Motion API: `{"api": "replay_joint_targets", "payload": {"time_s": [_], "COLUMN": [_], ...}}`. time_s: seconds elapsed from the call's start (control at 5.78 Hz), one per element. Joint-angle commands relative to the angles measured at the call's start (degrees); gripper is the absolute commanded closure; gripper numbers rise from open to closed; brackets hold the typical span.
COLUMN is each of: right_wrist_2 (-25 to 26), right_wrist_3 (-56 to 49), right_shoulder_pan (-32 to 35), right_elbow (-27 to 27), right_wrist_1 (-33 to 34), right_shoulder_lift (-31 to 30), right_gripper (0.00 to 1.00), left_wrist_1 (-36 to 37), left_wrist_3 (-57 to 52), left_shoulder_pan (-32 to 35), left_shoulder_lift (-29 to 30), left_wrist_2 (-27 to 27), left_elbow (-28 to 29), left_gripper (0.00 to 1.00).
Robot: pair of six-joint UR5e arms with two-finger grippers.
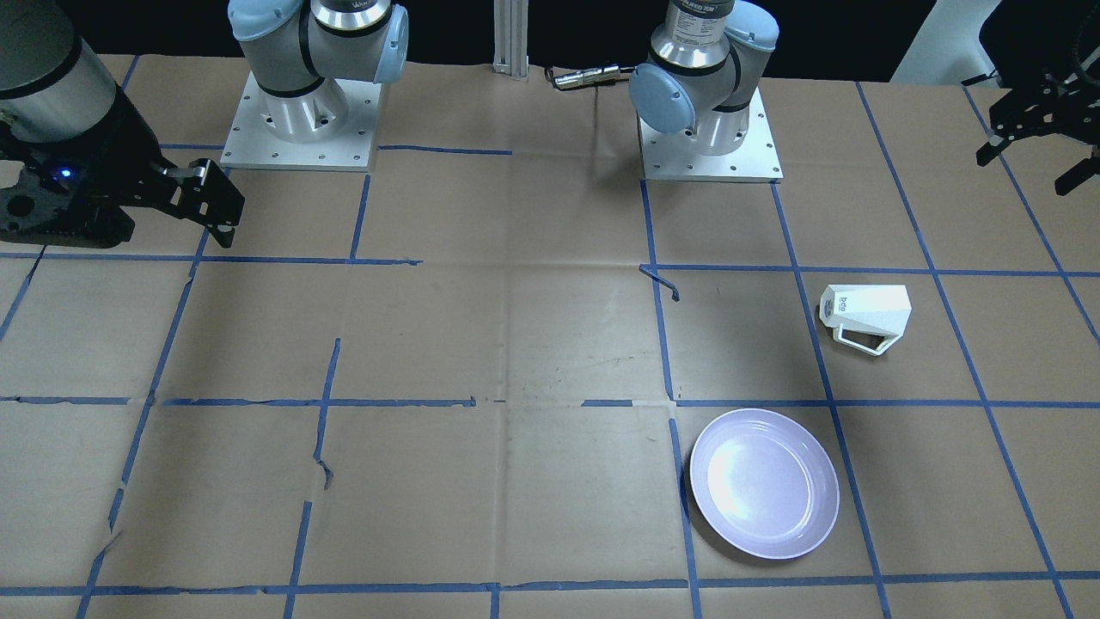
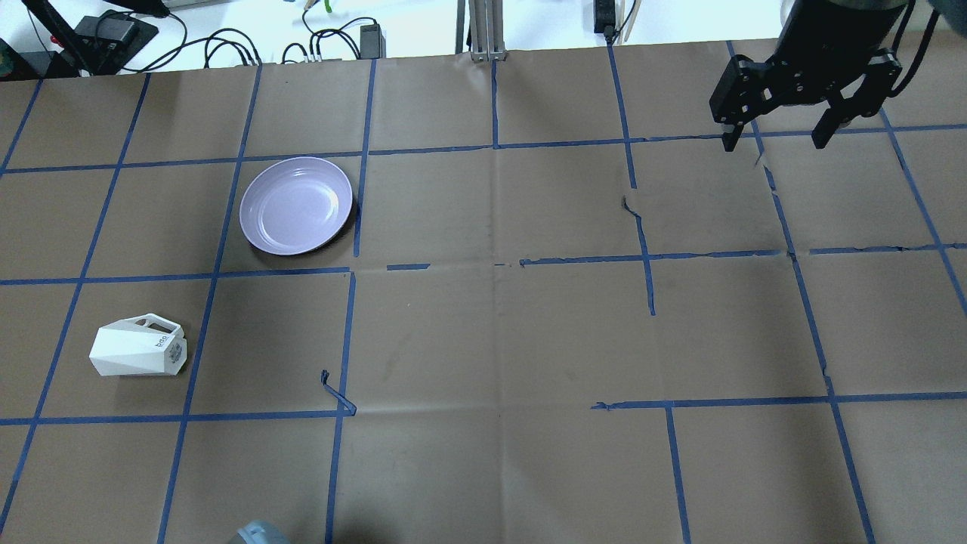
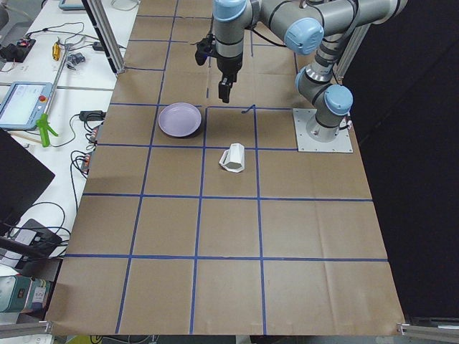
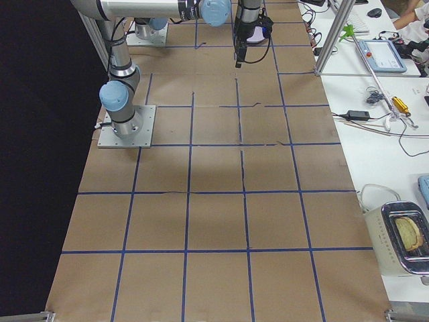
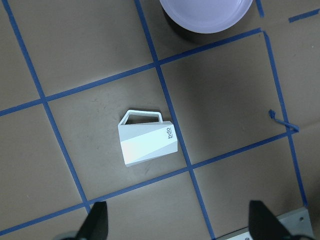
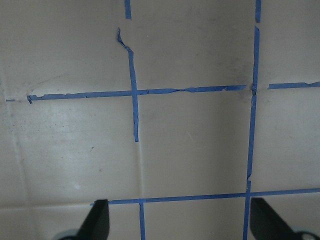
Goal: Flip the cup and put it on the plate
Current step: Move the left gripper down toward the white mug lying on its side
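Note:
The white faceted cup (image 1: pixel 864 316) lies on its side on the brown paper table, handle level with the table; it also shows in the overhead view (image 2: pixel 138 351) and the left wrist view (image 5: pixel 147 142). The lavender plate (image 1: pixel 763 483) sits empty a little away from it, also in the overhead view (image 2: pixel 296 205). My left gripper (image 5: pixel 178 222) hangs open and empty high above the cup, touching nothing; it shows at the front view's right edge (image 1: pixel 1031 168). My right gripper (image 2: pixel 776 140) is open and empty, high over the table's other half, far from both.
Blue tape lines grid the paper, with a loose curl of tape (image 2: pixel 336 393) near the cup. The two arm bases (image 1: pixel 709 129) (image 1: pixel 301 120) stand at the robot's edge. Cables and gear (image 2: pixel 227 45) lie beyond the far edge.

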State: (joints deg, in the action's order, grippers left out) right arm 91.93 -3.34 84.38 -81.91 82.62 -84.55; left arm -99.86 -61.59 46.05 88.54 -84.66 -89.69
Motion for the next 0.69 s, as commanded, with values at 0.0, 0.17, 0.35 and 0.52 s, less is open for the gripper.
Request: {"api": "replay_joint_targets", "payload": {"time_s": [0.0,0.17,0.35,0.52], "right_wrist_2": [0.0,0.0,0.0,0.0], "right_wrist_3": [0.0,0.0,0.0,0.0], "right_shoulder_pan": [0.0,0.0,0.0,0.0], "right_elbow": [0.0,0.0,0.0,0.0], "right_wrist_1": [0.0,0.0,0.0,0.0], "right_shoulder_lift": [0.0,0.0,0.0,0.0], "right_gripper": [0.00,0.00,0.00,0.00], "left_wrist_1": [0.2,0.2,0.1,-0.2], "left_wrist_3": [-2.0,-2.0,-2.5,-6.3], "left_shoulder_pan": [-6.0,-7.0,-7.5,-8.5], "left_shoulder_lift": [8.3,12.7,17.1,20.6], "left_wrist_2": [2.9,4.9,6.3,6.3], "left_elbow": [-1.1,-1.6,-1.6,-2.2], "left_gripper": [0.02,0.02,0.02,0.02]}}
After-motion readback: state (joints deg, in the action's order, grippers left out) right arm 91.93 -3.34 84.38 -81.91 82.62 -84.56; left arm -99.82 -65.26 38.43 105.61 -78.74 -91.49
